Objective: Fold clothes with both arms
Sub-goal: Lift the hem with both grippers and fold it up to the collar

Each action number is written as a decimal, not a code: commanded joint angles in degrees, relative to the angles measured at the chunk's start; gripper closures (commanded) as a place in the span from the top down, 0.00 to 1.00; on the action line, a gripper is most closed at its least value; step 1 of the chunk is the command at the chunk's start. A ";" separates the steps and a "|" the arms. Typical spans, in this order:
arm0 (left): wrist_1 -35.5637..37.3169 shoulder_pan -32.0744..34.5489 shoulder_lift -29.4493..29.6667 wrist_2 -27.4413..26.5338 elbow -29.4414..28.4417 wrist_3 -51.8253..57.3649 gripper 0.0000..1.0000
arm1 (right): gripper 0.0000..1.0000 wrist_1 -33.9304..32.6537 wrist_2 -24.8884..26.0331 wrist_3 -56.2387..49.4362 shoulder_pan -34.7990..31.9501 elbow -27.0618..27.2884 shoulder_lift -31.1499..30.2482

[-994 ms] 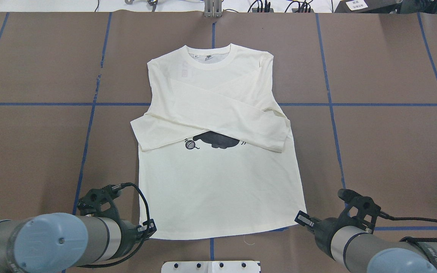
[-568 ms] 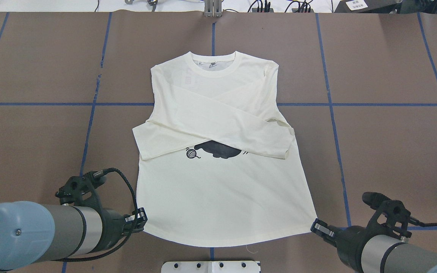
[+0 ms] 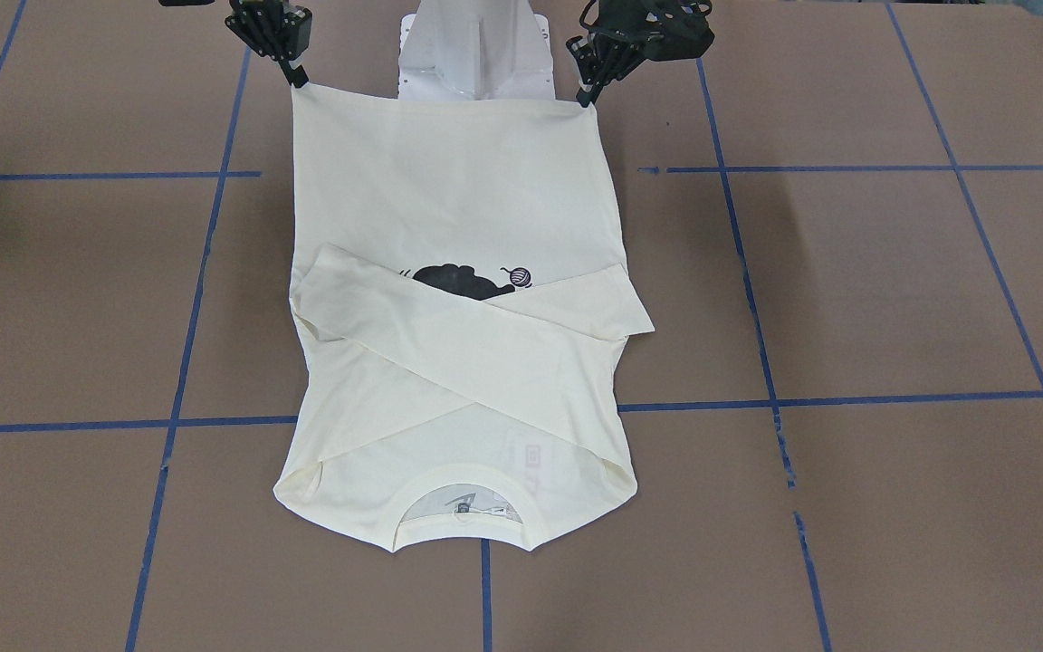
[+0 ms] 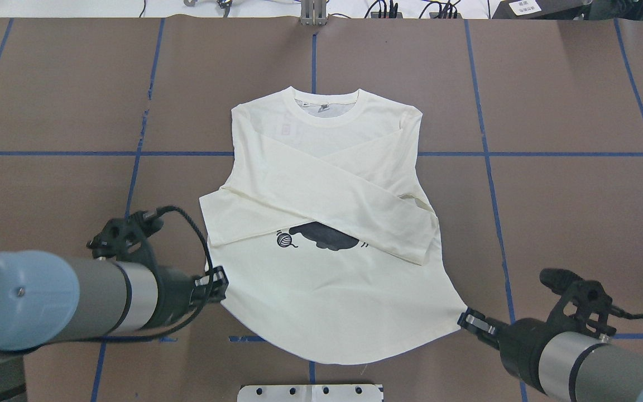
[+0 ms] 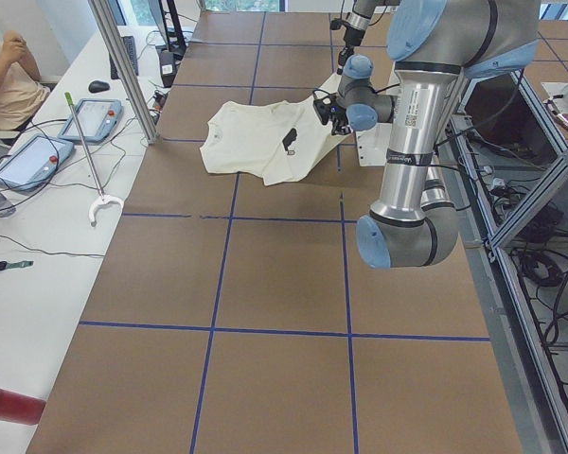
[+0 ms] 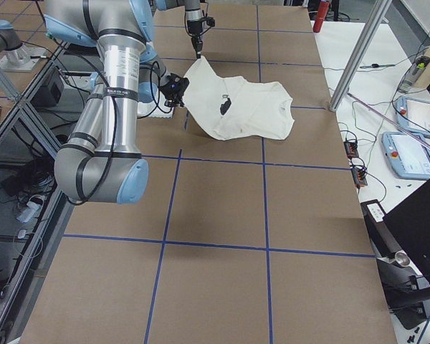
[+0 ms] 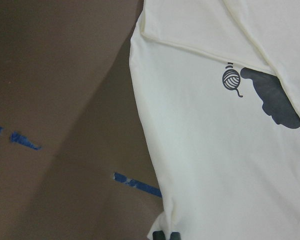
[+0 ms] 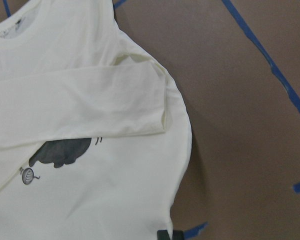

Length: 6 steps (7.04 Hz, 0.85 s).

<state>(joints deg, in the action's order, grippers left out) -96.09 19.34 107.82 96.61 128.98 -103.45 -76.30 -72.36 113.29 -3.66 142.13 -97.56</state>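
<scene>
The shirt (image 4: 332,301) is laid front up at the middle of the table (image 4: 48,100). Its collar (image 4: 327,107) is turned toward the far edge and its hem toward the robot's edge. Both sleeves are folded across the chest and crossed, with one cuff (image 4: 210,220) jutting past the body on the robot's left. The other cuff (image 4: 425,251) ends at the body's right side. The cat print (image 4: 327,237) is partly covered by the sleeves, and the yarn ball (image 4: 284,239) is seen just beside it.

The left gripper (image 4: 220,282) is closed on the hem's left corner. In the left wrist view the cloth is seen pinched at the dark fingertips (image 7: 166,235). The right gripper (image 4: 466,321) is likewise clamped on the hem's right corner.

From the front, the hem is seen drawn out straight between the two grippers, in front of the base block (image 3: 476,54). In the side views the hem end is held raised above the table, while the collar end rests on the surface. Blue tape lines (image 4: 486,153) are crossed by the shirt near its shoulders.
</scene>
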 commanded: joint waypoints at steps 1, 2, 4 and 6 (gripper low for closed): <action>-1.54 11.73 8.27 0.16 -14.56 10.68 0.00 | 0.00 -2.34 -7.30 -15.30 -18.12 -13.00 14.24; -9.65 17.26 8.55 0.51 -21.77 14.81 0.00 | 0.00 -2.27 -15.97 -20.42 -28.49 -25.89 23.99; -20.06 21.61 14.75 0.51 -38.90 15.21 0.00 | 0.00 -1.92 -22.29 -28.97 -38.58 -42.22 33.98; -25.17 22.50 17.16 0.43 -47.73 16.60 0.00 | 0.00 -1.57 -22.65 -30.23 -39.31 -52.61 39.62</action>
<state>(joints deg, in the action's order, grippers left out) -117.69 41.10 123.50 97.10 86.90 -87.86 -78.07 -94.50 84.12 -41.92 95.83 -61.47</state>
